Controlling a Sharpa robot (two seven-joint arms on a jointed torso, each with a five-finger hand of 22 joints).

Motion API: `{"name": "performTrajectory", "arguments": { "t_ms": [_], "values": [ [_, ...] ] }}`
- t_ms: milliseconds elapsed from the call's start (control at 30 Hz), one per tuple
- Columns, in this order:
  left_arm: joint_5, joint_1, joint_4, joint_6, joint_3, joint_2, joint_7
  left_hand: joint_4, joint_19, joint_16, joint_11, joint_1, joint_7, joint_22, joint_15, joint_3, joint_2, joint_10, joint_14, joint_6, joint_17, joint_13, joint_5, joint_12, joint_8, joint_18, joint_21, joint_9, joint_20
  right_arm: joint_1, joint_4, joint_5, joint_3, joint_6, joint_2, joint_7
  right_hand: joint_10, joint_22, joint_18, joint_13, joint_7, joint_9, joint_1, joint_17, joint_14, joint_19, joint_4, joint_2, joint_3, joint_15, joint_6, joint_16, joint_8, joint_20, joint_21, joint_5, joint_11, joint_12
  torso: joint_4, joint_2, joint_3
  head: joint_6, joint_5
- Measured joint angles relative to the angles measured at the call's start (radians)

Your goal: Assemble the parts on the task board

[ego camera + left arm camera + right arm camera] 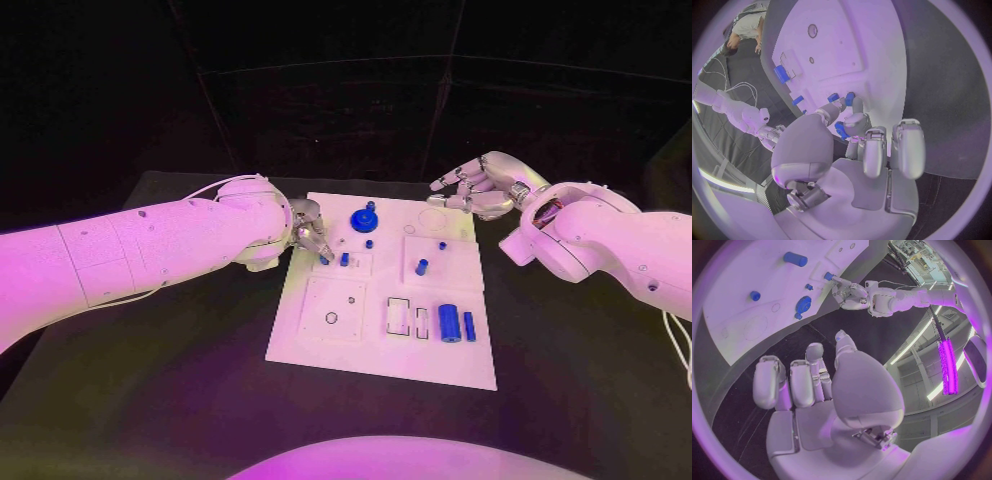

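The white task board (325,335) lies in the middle of the table. On it are a round blue knob (365,220), small blue pegs (369,243) (421,267), a blue cylinder (450,322) and a slim blue bar (470,326). My left hand (307,235) is at the board's left edge, fingertips right beside a small blue part (345,258). In the left wrist view the thumb and one finger (856,120) reach toward two small parts (849,98) (833,97), while the other fingers are curled. My right hand (476,190) hovers over the board's far right corner and holds nothing.
A square recessed plate with a hole (335,305) and two empty rectangular slots (400,315) sit on the board's near half. Black table (173,390) surrounds the board. The right wrist view shows the knob (803,305), cylinder (795,259) and my left hand (851,292).
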Motion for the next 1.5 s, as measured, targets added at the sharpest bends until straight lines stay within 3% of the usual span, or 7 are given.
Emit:
{"name": "performTrajectory", "arguments": {
  "t_ms": [500,933,1233,1500],
  "values": [
    [0.0,-0.001,-0.009,0.005,-0.001,0.006,0.0,0.045,0.0,0.0,-0.005,-0.05,-0.011,0.0,0.0,-0.045,0.028,0.005,0.0,0.018,0.0,0.01,0.0,0.01,0.0,0.0,0.005,-0.003,0.0,0.0,0.001,0.0,0.0,0.0,-0.001,0.0,0.0,-0.001,0.0,0.0,0.0,0.0,0.0,0.0,0.0,0.0,-0.003,0.0,-0.003,0.0,0.0,-0.004,0.0,0.0,0.0,0.0,0.0,0.0,-0.0001,0.0,0.0003,0.0,-0.001],
    [0.002,-0.002,-0.028,0.014,-0.001,0.021,0.0,0.063,0.003,0.0,-0.005,-0.066,-0.016,0.0,0.0,-0.064,0.023,0.005,0.0,0.023,0.0,0.008,0.0,0.01,0.005,0.0,0.004,-0.006,-0.003,0.0,0.004,0.0,0.0,0.0,-0.004,0.0,0.0,-0.003,0.0,-0.001,0.0,0.0,-0.004,-0.002,0.0,-0.004,0.0,0.004,-0.006,0.0,0.0,-0.004,0.0,0.004,0.0,0.004,0.0,0.0,-0.0007,0.001,0.0006,0.0,-0.005],
    [0.003,-0.002,-0.039,0.017,-0.001,0.027,0.0,0.056,-0.001,0.0,-0.004,-0.069,-0.012,0.0,0.0,-0.071,0.02,0.004,0.0,0.019,0.0,0.0,0.0,0.007,0.005,0.0,-0.009,-0.007,-0.007,0.0,0.005,0.0,0.0,0.0,-0.005,0.0,0.0,-0.003,0.0,-0.001,0.0,0.0,-0.004,-0.002,0.0,-0.004,0.0,0.004,-0.006,0.0,0.0,-0.004,0.0,0.004,0.0,0.004,0.0,0.0,-0.0007,0.001,0.0003,0.001,-0.007],
    [0.004,0.0,-0.036,0.013,0.0,0.026,0.001,0.026,-0.001,0.0,0.005,-0.024,0.005,0.0,0.0,-0.047,0.057,-0.025,0.0,-0.014,0.0,-0.039,-0.002,-0.035,-0.012,0.0,-0.033,-0.012,-0.007,0.0,0.005,0.0,0.0,0.0,-0.005,0.0,0.0,-0.003,0.0,-0.001,0.0,0.0,-0.004,-0.002,0.0,-0.004,0.0,0.004,-0.006,0.0,0.0,-0.004,0.0,0.004,-0.004,0.004,0.0,0.0,0.0,0.0,-0.0003,0.0,-0.008]
  ]
}}
